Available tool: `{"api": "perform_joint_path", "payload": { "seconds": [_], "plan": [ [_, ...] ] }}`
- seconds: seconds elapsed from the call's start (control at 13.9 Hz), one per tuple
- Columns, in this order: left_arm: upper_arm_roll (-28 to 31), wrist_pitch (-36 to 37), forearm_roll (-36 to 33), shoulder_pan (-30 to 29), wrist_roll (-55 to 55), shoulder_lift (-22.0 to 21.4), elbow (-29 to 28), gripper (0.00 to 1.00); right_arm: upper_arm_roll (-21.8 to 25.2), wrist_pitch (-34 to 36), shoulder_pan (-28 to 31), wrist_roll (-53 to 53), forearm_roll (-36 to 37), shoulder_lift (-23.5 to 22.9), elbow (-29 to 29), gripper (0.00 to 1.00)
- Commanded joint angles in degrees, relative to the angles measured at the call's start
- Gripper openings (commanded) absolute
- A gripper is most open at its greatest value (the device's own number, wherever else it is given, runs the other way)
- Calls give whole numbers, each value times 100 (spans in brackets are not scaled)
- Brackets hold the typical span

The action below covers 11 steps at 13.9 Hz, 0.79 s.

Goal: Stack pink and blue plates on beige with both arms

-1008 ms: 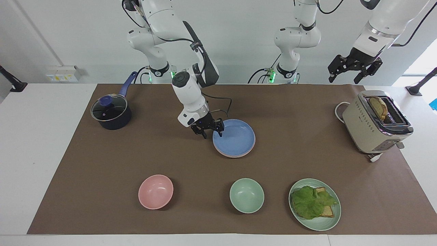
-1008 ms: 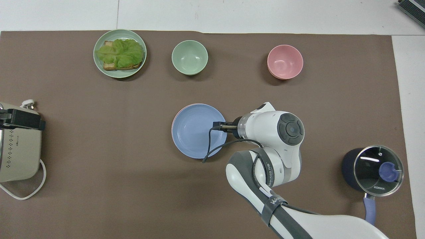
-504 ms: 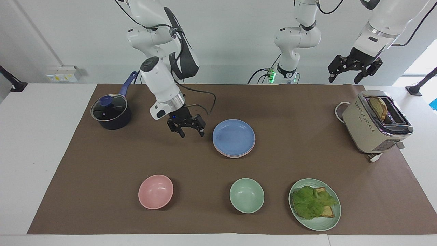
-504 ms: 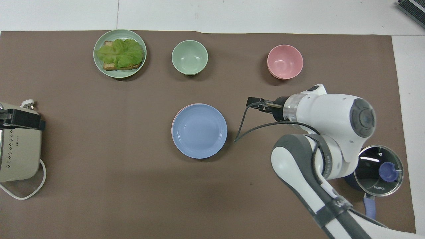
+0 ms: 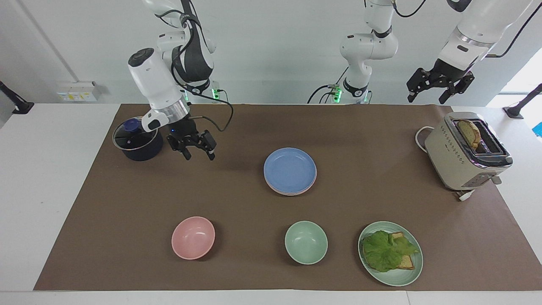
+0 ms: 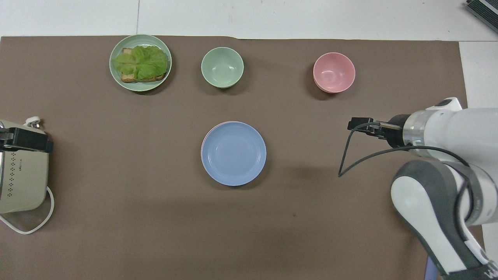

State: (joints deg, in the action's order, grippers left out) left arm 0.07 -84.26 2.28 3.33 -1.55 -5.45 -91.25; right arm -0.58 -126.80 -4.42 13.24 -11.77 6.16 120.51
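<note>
Near the desk's edge by the robots, beside the pot (image 5: 137, 140), the right hand (image 5: 192, 149) is held up, tilted down, fingers spread and empty; the left hand (image 5: 439, 87) is raised over the toaster (image 5: 463, 154), likewise released. At mid-desk, well apart from both, the blue plate (image 5: 290, 170) tops the stack; only a sliver of the pink plate (image 5: 292, 192) shows, and the beige one cannot be made out.

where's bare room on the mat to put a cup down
Bare mat lies between the plate stack and the toaster, and between the stack and the pot. Most crowded is the row of pink bowl, green bowl and lettuce plate.
</note>
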Motion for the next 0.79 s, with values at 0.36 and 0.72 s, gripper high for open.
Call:
{"api": "perform_joint_path", "payload": {
  "seconds": [0.36,0.72],
  "plan": [
    [-33,76,-61,-61,-21,-106,-68,100,-56,3062,758,-146,1071,-26,-1915,100],
    [-33,68,-61,-61,-21,-106,-68,100,-56,3723,846,-146,1246,-238,-2699,100]
  ]
}}
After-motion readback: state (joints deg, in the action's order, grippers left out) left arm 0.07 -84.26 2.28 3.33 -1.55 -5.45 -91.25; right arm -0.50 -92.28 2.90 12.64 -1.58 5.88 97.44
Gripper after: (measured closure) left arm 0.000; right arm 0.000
